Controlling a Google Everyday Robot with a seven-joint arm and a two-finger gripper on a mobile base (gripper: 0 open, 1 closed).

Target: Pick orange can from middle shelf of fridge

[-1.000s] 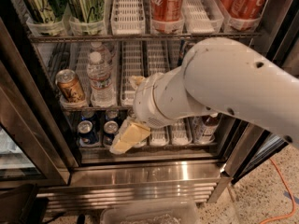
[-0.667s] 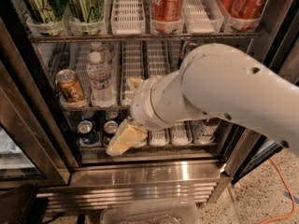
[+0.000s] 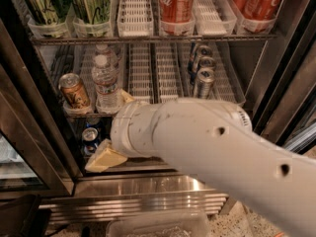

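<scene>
The orange can [image 3: 74, 90] stands upright at the left front of the middle shelf [image 3: 143, 78], in a white tray next to two water bottles [image 3: 106, 83]. My gripper [image 3: 109, 132] is in front of the fridge [image 3: 29, 132], below and to the right of the can and apart from it. It is open and empty. One tan finger [image 3: 103, 157] hangs before the bottom shelf and the other [image 3: 126, 97] pokes up by the bottles. My white arm [image 3: 212, 147] hides the lower right of the fridge.
Slim silver cans [image 3: 202, 78] stand in a lane on the right of the middle shelf. Red cola cans [image 3: 175, 4] and green cans [image 3: 44, 4] fill the top rack. Small blue cans [image 3: 90, 137] sit on the bottom rack. The stainless base [image 3: 148, 186] lies below.
My arm and gripper have moved left and down, uncovering the slim silver cans. The orange can has not moved.
</scene>
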